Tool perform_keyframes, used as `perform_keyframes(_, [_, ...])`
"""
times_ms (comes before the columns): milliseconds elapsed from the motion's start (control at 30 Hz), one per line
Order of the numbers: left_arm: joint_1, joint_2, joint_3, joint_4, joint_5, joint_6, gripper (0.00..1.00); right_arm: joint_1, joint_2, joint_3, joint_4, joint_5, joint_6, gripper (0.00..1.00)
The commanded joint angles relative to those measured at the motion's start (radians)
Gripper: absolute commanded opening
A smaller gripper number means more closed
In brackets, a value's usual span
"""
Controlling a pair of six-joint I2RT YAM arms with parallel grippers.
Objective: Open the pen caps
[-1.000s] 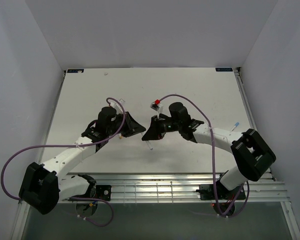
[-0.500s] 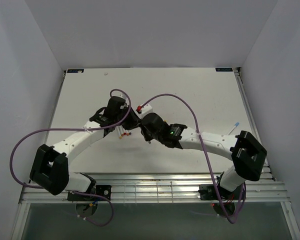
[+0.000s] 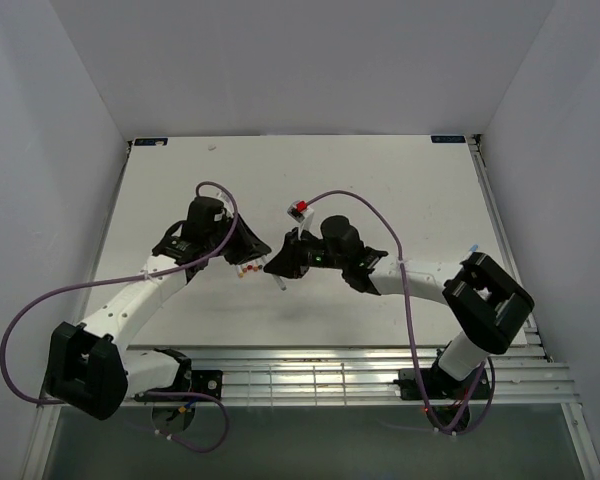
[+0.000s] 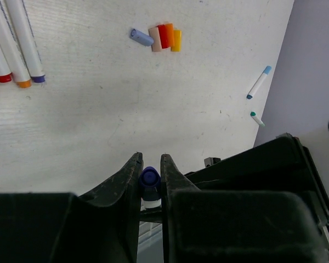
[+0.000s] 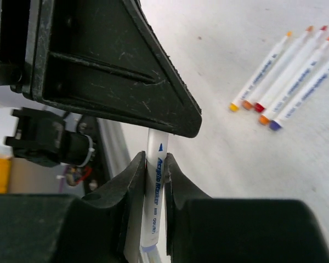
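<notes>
Nearest the bases: both arms bend inward, so the two grippers meet end to end along the held pen, above the middle of the worktop. That opposed pose suits a straight pull along the pen's axis.

Right gripper: clamped on the white barrel of the held pen, with the print facing its wrist camera. Judgement: this is your anchor. Gripping the barrel leaves the capped end free for the other arm.

Left gripper: closed on the dark blue cap at the end of the held pen. A sliver of white barrel shows just behind the cap, between the fingers. You cannot tell from these views whether the cap is fully seated or just started. The left finger overlaps the barrel right beside the right gripper; grips this close should leave little room for the pen to bend.

Beyond the held pen, on the worktop: the loose caps lie in a tight cluster, touching (pale blue, peach, red, orange). Off to one side, a row of pens lies parallel with coloured ends aligned. Judgement: these are already opened and sorted clear of the pull.

Farthest from the held pen: a blue-ended pen and a green-ended pen, well apart from the cluster. They are too small to tell whether capped.

Risk to watch: the short cap slipping from the fingers under the pull.
</notes>
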Motion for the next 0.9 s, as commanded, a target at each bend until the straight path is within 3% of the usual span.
perform_keyframes(0, [0.056, -0.041, 0.022, 0.13, -0.113, 0.03, 0.0, 0.055, 0.058, -0.057, 0.37, -0.525, 0.301, 0.08])
perform_keyframes(67, [0.062, -0.047, 0.019, 0.124, -0.122, 0.036, 0.0, 0.055, 0.072, -0.042, 0.397, -0.527, 0.323, 0.08])
perform_keyframes(167, [0.069, -0.049, 0.022, 0.109, -0.138, 0.041, 0.0, 0.06, 0.047, 0.039, 0.102, -0.381, 0.117, 0.08])
perform_keyframes(233, [0.077, -0.041, 0.032, 0.078, -0.168, 0.043, 0.0, 0.083, 0.027, 0.097, -0.211, -0.247, -0.003, 0.08])
perform_keyframes(267, [0.079, -0.036, 0.041, 0.069, -0.178, 0.043, 0.0, 0.106, 0.026, 0.14, -0.344, -0.136, -0.072, 0.08])
perform_keyframes(300, [0.08, -0.033, 0.047, 0.061, -0.187, 0.041, 0.0, 0.135, 0.035, 0.25, -0.485, 0.204, -0.187, 0.08])
perform_keyframes(333, [0.088, -0.02, 0.051, 0.043, -0.205, 0.038, 0.0, 0.202, 0.074, 0.306, -0.749, 0.413, -0.211, 0.08])
perform_keyframes(400, [0.098, -0.009, 0.055, 0.043, -0.216, 0.021, 0.0, 0.248, 0.126, 0.404, -0.9, 0.828, -0.209, 0.08])
perform_keyframes(500, [0.121, 0.025, 0.064, 0.054, -0.218, 0.003, 0.0, 0.31, 0.197, 0.43, -1.061, 1.104, -0.162, 0.08])
perform_keyframes(567, [0.135, 0.059, 0.067, 0.066, -0.198, -0.006, 0.0, 0.317, 0.188, 0.406, -1.045, 1.105, -0.139, 0.08])
perform_keyframes(667, [0.151, 0.066, 0.048, 0.113, -0.161, -0.01, 0.0, 0.308, 0.121, 0.332, -0.891, 0.958, -0.215, 0.08])
perform_keyframes(733, [0.16, 0.057, 0.036, 0.129, -0.153, 0.003, 0.0, 0.272, 0.057, 0.259, -0.739, 0.64, -0.247, 0.08])
perform_keyframes(767, [0.164, 0.057, 0.032, 0.138, -0.149, 0.01, 0.0, 0.252, 0.033, 0.23, -0.738, 0.639, -0.254, 0.08])
perform_keyframes(800, [0.169, 0.039, 0.022, 0.153, -0.143, 0.018, 0.0, 0.232, 0.009, 0.199, -0.612, 0.432, -0.252, 0.08])
perform_keyframes(867, [0.184, 0.014, 0.002, 0.186, -0.133, 0.032, 0.0, 0.158, -0.042, 0.106, -0.461, 0.175, -0.204, 0.08])
